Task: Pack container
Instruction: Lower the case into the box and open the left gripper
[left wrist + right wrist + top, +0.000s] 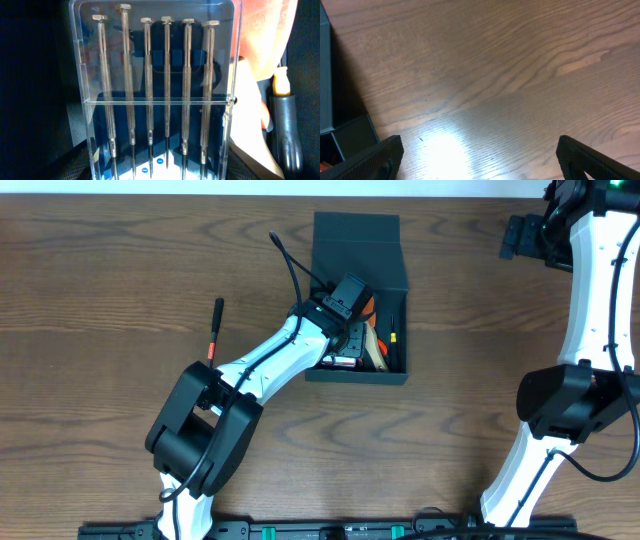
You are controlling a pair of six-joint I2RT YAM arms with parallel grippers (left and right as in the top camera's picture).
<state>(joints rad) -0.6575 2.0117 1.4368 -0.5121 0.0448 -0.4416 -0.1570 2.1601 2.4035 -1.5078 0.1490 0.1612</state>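
Note:
The dark teal-grey container [356, 377] stands open at the table's middle, its flap lid [357, 240] folded back. My left gripper [347, 340] reaches down inside it. In the left wrist view, a clear plastic case of several precision screwdrivers [155, 90] fills the frame. My finger edges sit tight against both of its sides, so my left gripper [156, 170] is shut on the case. An orange-handled tool [372, 330] and a black tool with a yellow band [281, 85] lie in the container beside it. My right gripper [480, 160] is open and empty above bare table at the far right.
A black tool with a red band [214, 330] lies on the table left of the container. The container's corner shows at the left edge of the right wrist view [347, 137]. The right arm's base [560, 405] stands at the right.

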